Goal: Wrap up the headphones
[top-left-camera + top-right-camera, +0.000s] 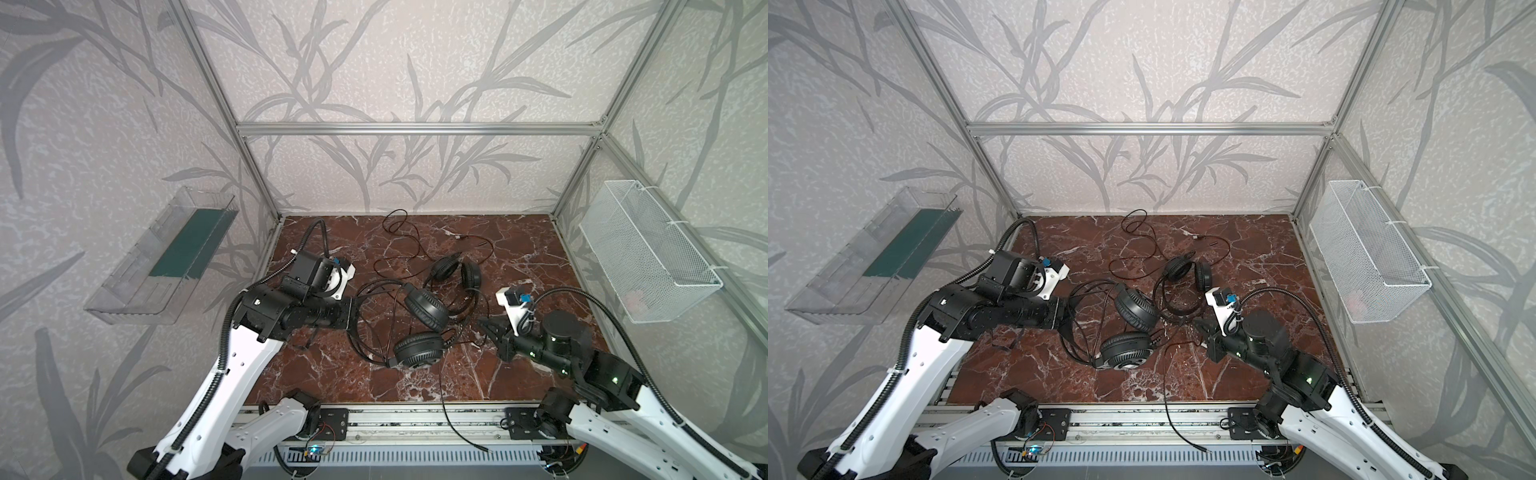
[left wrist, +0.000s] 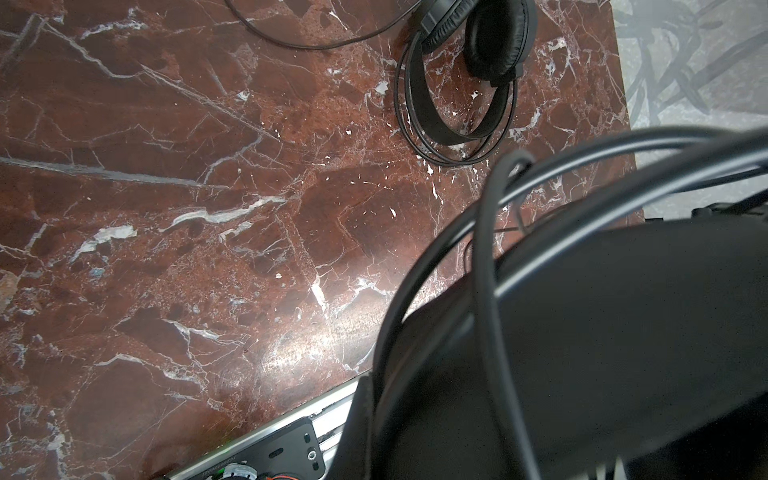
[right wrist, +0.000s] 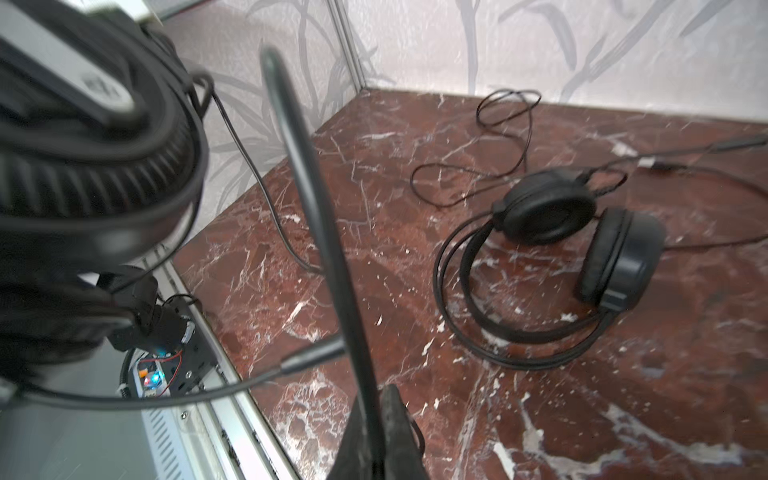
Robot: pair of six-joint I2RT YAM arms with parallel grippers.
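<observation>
In both top views, your left gripper (image 1: 352, 311) is clenched on the wire headband of the near headset (image 1: 427, 311), mid-way across the marble table (image 1: 540, 249). The far headset (image 1: 470, 275) lies just behind it, and your right gripper (image 1: 487, 325) sits beside both.

In the left wrist view, the headband wires (image 2: 582, 166) cross the headset's wide dark head strap.

In the right wrist view, your right jaws pinch the cable (image 3: 307, 174) near the blurred earcup (image 3: 104, 166).

surface: red marble table (image 1: 536, 257) | lying on it: headset (image 1: 445, 267), cable (image 3: 530, 133)
</observation>
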